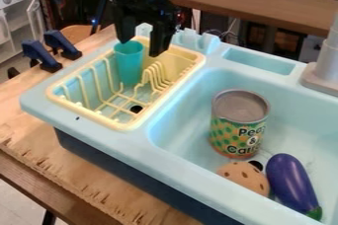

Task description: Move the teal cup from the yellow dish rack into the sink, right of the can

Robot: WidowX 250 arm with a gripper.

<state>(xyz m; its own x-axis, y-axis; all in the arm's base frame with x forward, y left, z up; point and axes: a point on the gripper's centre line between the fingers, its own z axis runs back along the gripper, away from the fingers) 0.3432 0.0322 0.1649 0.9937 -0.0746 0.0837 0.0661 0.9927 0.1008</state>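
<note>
The black gripper (140, 45) hangs from the top of the view over the back of the yellow dish rack (125, 124), its two fingers spread apart. Directly below it, a teal cup (130, 66) stands upright inside the rack. One fingertip is at the cup's rim and the other is just to the right of the cup; whether either touches it I cannot tell. In the sink basin (178, 113) are an upright can (239, 125) with a green and orange label, a brown speckled round item (244, 177) and a purple eggplant (290, 183).
A grey faucet (324, 66) rises at the right edge of the light blue sink unit. Dark blue clamps (41, 55) sit on the wooden table (26, 120) at the left. A raised wooden shelf (264, 6) runs across behind the sink.
</note>
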